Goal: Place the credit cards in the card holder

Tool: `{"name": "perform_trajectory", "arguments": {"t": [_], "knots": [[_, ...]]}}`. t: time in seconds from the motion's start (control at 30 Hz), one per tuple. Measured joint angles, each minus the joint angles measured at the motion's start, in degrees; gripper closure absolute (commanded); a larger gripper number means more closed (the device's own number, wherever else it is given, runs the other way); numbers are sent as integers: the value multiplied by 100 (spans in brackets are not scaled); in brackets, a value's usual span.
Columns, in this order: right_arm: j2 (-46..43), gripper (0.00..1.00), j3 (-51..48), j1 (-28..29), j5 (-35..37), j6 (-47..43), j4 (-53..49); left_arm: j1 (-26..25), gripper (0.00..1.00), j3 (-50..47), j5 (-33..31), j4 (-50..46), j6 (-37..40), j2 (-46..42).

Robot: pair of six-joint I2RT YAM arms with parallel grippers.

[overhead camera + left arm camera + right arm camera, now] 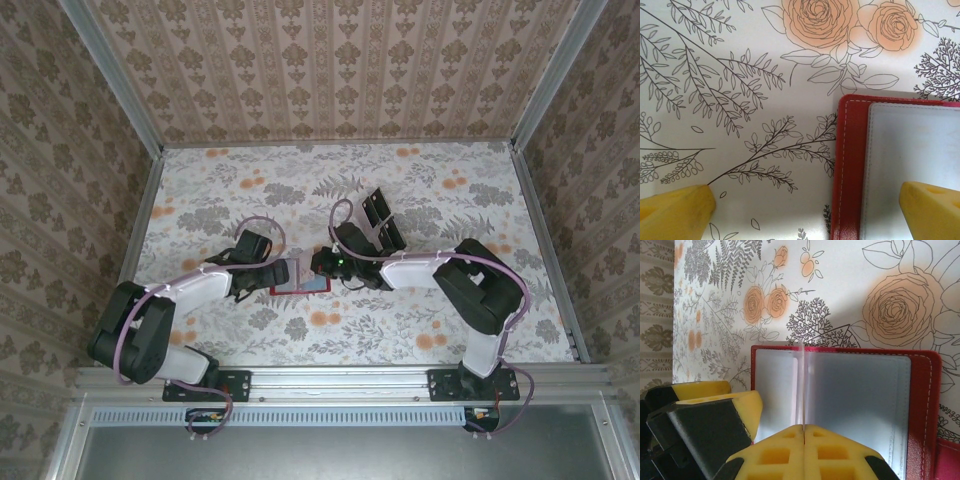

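**Page-turning step: clear page held up over the open card holder (300, 287).** The card holder is seen lying flat near the middle of the table (450, 180), between the two grippers; its red cover is spread and its pale pockets (855, 390) are turned upward; a clear tray (376, 218) with dark rectangles is set just beyond it, to the far right. The right gripper (804, 430) is closed tight and a clear plastic page of the holder is pinched between its fingertips; the page is viewed edge-on, as a pale line over the division between the two pockets. The left gripper (806, 200) is spread wide and nothing is held; one finger is placed over the table left of the holder, the other over the nearest pale pocket; whether the pocket is touched cannot be told. The next move is judged to require that the held page be turned over and laid flat; the holder should be steadied meanwhile.
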Motion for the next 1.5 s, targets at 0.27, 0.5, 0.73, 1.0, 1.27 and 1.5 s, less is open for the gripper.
{"name": "perform_trajectory", "arguments": {"t": [0.27,0.5,0.73,1.0,1.27,1.5], "knots": [[0,100,-225,63,240,201,640,0,0,0,-2,0,-7,-2],[0,100,-249,109,280,264,870,0,0,0,-17,2,-37,-2],[39,100,-289,122,334,299,979,0,0,0,-20,4,-39,-2],[111,100,-487,125,428,402,1158,0,0,0,-20,4,-39,-2],[214,100,-581,125,424,470,1486,-4,0,0,-24,2,-39,-2],[214,100,-678,125,422,555,1622,-4,0,0,-24,2,-39,-2]]}}
